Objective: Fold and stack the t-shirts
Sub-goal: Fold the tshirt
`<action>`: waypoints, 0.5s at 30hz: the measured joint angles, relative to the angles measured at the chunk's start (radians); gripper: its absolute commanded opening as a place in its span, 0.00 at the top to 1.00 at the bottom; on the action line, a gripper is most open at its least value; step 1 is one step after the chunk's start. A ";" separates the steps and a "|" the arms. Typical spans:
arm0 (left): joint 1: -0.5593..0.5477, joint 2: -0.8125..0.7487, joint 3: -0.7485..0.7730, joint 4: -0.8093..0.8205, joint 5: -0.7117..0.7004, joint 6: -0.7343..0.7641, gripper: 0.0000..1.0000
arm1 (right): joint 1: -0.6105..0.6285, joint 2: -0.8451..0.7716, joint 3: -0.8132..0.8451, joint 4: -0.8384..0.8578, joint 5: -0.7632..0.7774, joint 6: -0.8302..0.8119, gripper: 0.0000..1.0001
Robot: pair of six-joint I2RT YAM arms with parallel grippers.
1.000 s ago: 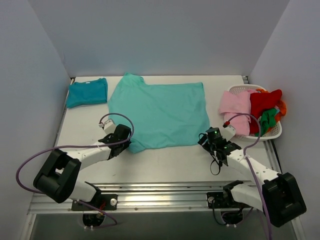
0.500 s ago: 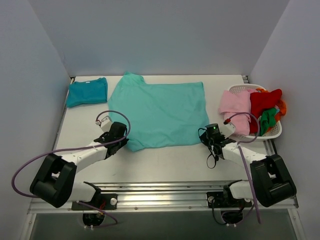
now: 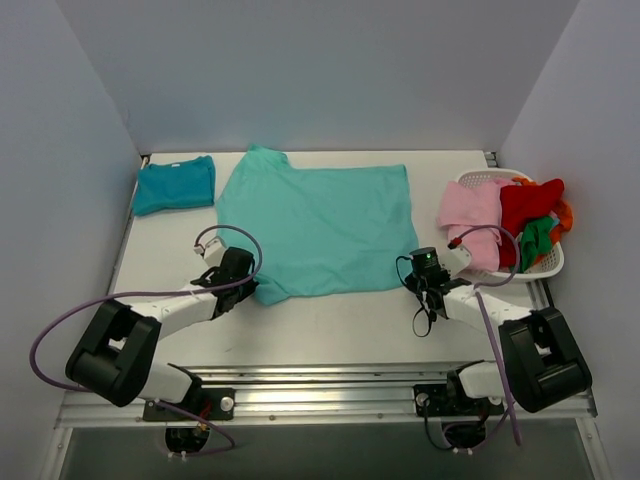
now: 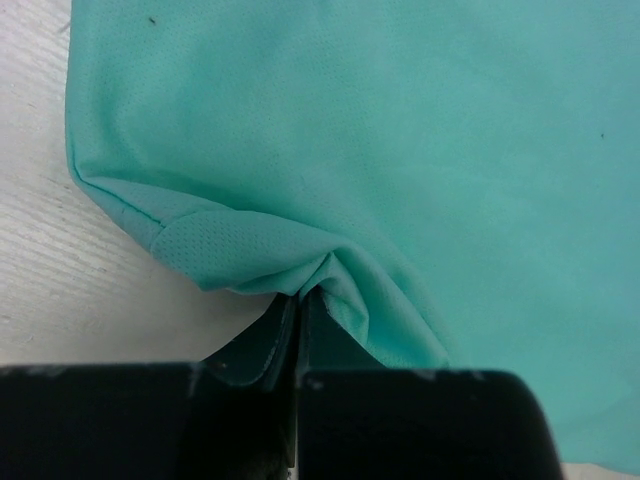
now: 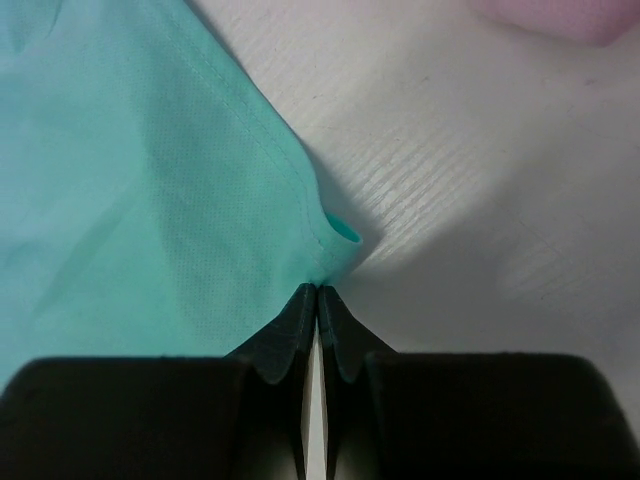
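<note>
The light turquoise t-shirt point(image 3: 320, 225) lies spread flat across the middle of the table point(image 3: 330, 325), its longest edge running along the near side. At its near left corner the left gripper point(image 3: 244, 288) is clenched on a bunched fold of the cloth. In the left wrist view the fabric puckers up where the dark fingertips point(image 4: 262, 345) meet. At the near right corner the right gripper point(image 3: 420, 272) is pinched tight on the very edge of the hem (in the right wrist view the corner curls up just beyond the tips).

The teal-blue t-shirt point(image 3: 175, 185) sits folded at the far left of the table, near the spread shirt but not touching it.

At the right edge stands a white basket point(image 3: 548, 266) with a pink garment point(image 3: 470, 210) draped over its left rim. A red garment point(image 3: 530, 203) and a green garment point(image 3: 535, 240) are heaped in the basket, to the right of the pink one.
</note>
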 measured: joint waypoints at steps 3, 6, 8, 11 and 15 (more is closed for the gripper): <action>0.000 -0.021 -0.012 -0.003 0.002 0.000 0.98 | 0.000 0.000 0.000 0.006 0.000 -0.002 1.00; 0.000 -0.045 -0.016 -0.004 0.003 0.000 0.98 | 0.000 -0.002 -0.004 0.009 0.000 -0.002 1.00; 0.001 -0.060 -0.016 -0.010 0.004 0.000 0.98 | 0.000 -0.015 -0.010 0.001 0.000 -0.002 1.00; 0.001 -0.107 -0.018 -0.040 0.011 0.000 0.98 | 0.002 -0.085 -0.017 -0.037 0.002 -0.002 1.00; -0.002 -0.240 -0.048 -0.083 0.020 0.000 0.98 | 0.005 -0.282 -0.021 -0.122 0.014 -0.003 1.00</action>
